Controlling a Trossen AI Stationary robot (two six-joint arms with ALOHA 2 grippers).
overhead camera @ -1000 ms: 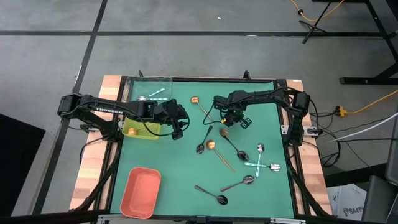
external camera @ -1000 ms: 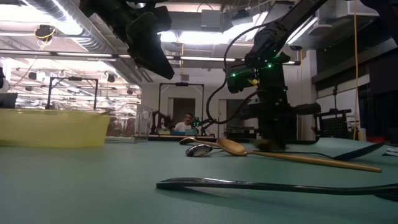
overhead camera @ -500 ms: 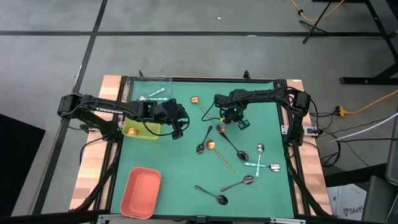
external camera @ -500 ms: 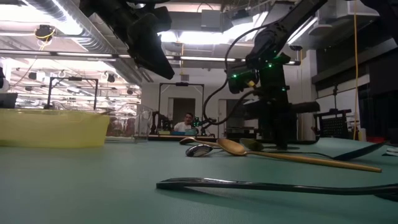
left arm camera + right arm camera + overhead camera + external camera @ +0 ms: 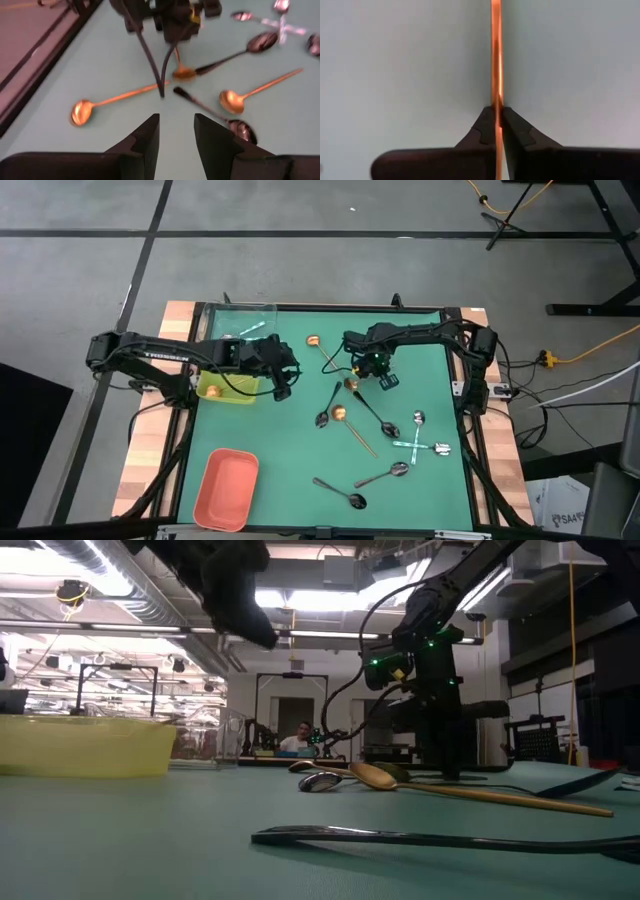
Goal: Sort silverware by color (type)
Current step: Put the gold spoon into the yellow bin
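Observation:
My right gripper [image 5: 368, 372] stands at mid-table, pointing down, shut on a copper spoon [image 5: 352, 383] whose bowl shows just left of it. My left gripper [image 5: 176, 131] hangs open above the table beside the yellow-green tray [image 5: 225, 388], with nothing between its fingers. Loose on the green mat lie another copper spoon [image 5: 322, 350], a third copper one [image 5: 350, 425], black spoons [image 5: 327, 408] [image 5: 378, 415] [image 5: 385, 474] and silver spoons [image 5: 420, 442]. The clear tray [image 5: 245, 325] holds silver spoons. My right gripper pinches the copper spoon's thin handle [image 5: 496, 95] between its two fingertips [image 5: 487, 125]. The fingers come from above, pointing down, and close across the handle. The handle runs on past the fingers on both sides, and I cannot tell whether the spoon is off the mat.
A salmon tray [image 5: 227, 488] sits at the near left corner. The black frame [image 5: 320, 308] rims the mat. Bare mat lies between the trays and the spoons. A person shows far off in the room [image 5: 300, 738].
My right gripper has turned about its downward line over the copper spoon, staying in place. The spoon's bowl has swung a little toward the table's left and far edge. My left gripper has risen slightly.

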